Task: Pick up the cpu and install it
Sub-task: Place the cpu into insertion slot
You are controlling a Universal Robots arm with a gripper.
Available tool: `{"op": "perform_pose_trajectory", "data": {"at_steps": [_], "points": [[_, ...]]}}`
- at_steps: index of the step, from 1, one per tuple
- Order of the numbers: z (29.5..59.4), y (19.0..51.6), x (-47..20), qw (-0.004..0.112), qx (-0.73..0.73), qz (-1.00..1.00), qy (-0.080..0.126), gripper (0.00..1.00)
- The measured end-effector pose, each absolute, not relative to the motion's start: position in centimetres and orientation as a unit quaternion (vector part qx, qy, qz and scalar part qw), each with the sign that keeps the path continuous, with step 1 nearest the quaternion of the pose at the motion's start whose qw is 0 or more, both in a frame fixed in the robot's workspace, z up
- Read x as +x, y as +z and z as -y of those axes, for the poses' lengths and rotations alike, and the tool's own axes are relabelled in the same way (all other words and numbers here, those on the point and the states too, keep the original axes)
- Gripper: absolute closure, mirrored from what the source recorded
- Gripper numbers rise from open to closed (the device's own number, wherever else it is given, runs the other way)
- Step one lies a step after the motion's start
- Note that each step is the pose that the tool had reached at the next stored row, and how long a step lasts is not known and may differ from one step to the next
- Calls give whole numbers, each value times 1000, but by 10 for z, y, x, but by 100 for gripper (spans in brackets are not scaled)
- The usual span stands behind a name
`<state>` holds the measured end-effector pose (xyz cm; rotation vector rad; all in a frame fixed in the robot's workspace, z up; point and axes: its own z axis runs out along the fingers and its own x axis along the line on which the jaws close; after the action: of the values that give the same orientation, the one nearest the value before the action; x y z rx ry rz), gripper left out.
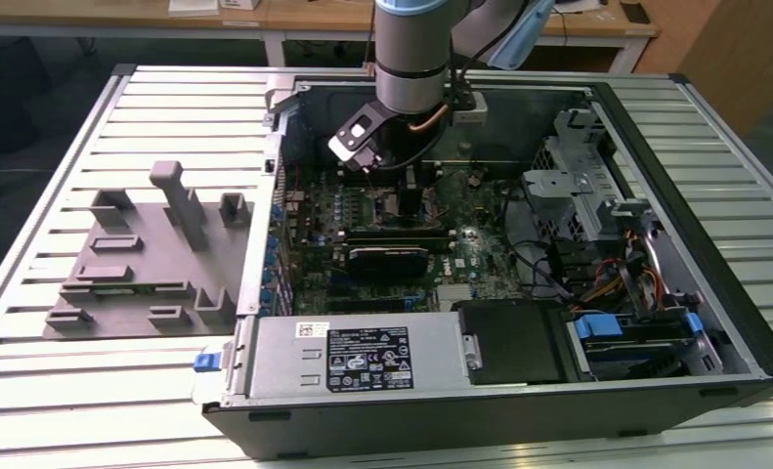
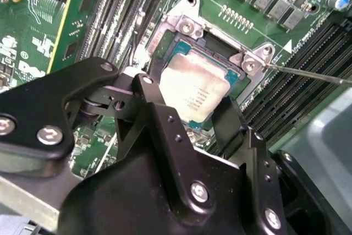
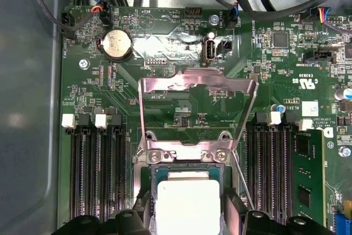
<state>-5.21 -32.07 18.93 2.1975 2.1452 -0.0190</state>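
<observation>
The cpu, a flat square chip with a silvery top plate, lies level right over the open socket on the green motherboard. It is also at the near edge of the first wrist view. My gripper reaches down into the computer case, one black finger on each side of the chip, open. The socket's metal load plate stands flipped open behind the chip, and its thin wire lever sticks out sideways. I cannot tell whether the chip sits fully in the socket.
Memory slots flank the socket on both sides, with a coin battery beyond. In the case are a power supply, a drive cage and loose cables. A grey plastic fixture lies on the slatted table at the exterior view's left.
</observation>
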Motion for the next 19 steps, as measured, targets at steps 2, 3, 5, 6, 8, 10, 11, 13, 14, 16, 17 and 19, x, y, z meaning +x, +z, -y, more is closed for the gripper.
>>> {"op": "perform_pose_trajectory", "data": {"at_steps": [2, 3, 5, 6, 8, 10, 11, 13, 14, 16, 17, 19], "points": [[321, 190, -52, 35, 715, -698, -6, 37], [321, 191, -52, 35, 715, -698, -6, 37], [321, 193, -52, 35, 715, -698, -6, 37], [321, 193, -52, 35, 715, -698, -6, 37], [321, 193, -52, 35, 715, -698, -6, 37], [321, 193, -52, 35, 715, -698, -6, 37], [321, 193, -52, 35, 715, -698, -6, 37], [321, 194, -52, 35, 715, -698, -6, 37], [321, 195, -52, 35, 715, -698, -6, 37], [321, 197, -52, 35, 715, -698, -6, 37], [321, 197, -52, 35, 715, -698, -6, 37], [321, 197, -52, 35, 715, -698, -6, 37]]}}
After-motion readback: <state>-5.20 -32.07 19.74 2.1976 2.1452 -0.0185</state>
